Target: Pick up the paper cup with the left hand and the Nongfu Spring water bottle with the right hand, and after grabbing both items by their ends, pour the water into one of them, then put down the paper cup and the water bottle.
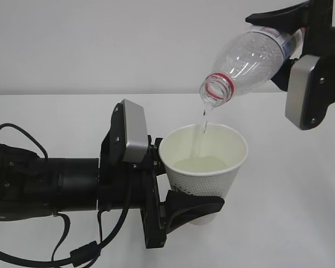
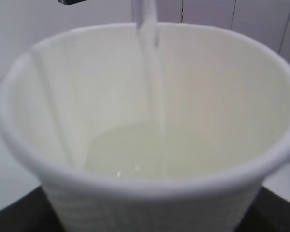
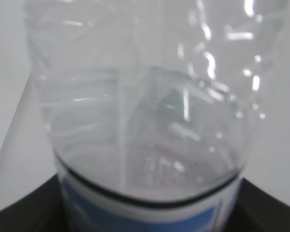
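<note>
A: Starting at the pincers, what is each one doing?

B: The left hand's black two-finger pincer [image 1: 181,184] is clamping the small white tapered paper cup [image 1: 204,167] low on its dimpled wall, keeping it upright above the white table [image 1: 296,212] at the near middle of the scene. The right hand's black pincer with the light grey plate [image 1: 290,42] is gripping the clear ribbed Nongfu Spring water bottle [image 1: 251,56] by its base end, up at the far right.

A: And the bottle itself?

B: It is tilting down to the left, its red-ringed open mouth hanging just above the cup's far rim, not touching it. A thin stream of clear water [image 1: 201,125] is falling into the cup.

A: How much is in there?

B: The left wrist view is showing a shallow pool covering the cup's bottom [image 2: 135,154], so the cup is filling but far from full. The bottle is looking nearly empty toward its base.

A: So where is the task standing?

B: Both pickups are looking done and the pour is under way. Righting the bottle and setting both things down on the table are, I judge, what is left.
</note>
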`<action>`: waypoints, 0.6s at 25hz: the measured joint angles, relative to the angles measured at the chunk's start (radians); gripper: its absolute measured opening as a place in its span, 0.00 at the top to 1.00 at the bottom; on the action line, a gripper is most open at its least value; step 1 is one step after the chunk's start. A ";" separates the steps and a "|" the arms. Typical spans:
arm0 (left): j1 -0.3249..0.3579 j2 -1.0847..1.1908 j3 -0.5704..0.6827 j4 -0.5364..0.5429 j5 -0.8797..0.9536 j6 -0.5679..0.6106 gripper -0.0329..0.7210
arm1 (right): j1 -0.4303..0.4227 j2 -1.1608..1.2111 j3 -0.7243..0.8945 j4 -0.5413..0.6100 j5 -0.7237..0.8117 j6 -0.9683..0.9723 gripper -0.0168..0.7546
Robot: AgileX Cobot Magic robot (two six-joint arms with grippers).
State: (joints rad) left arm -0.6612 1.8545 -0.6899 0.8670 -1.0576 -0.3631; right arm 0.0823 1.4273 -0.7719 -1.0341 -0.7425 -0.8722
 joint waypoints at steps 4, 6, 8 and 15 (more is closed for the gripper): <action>0.000 0.000 0.000 0.000 0.000 0.000 0.25 | 0.000 0.000 0.000 0.000 0.000 -0.002 0.36; 0.000 0.000 0.000 0.000 0.000 0.000 0.25 | 0.000 0.000 0.000 0.000 0.000 -0.002 0.36; 0.000 0.000 0.000 0.000 0.000 0.000 0.25 | 0.000 0.000 0.000 0.000 0.000 -0.002 0.36; 0.000 0.000 0.000 0.000 0.000 0.000 0.25 | 0.000 0.000 0.000 0.002 0.000 -0.004 0.36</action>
State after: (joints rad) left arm -0.6612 1.8545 -0.6899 0.8670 -1.0576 -0.3631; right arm 0.0823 1.4273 -0.7719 -1.0326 -0.7425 -0.8762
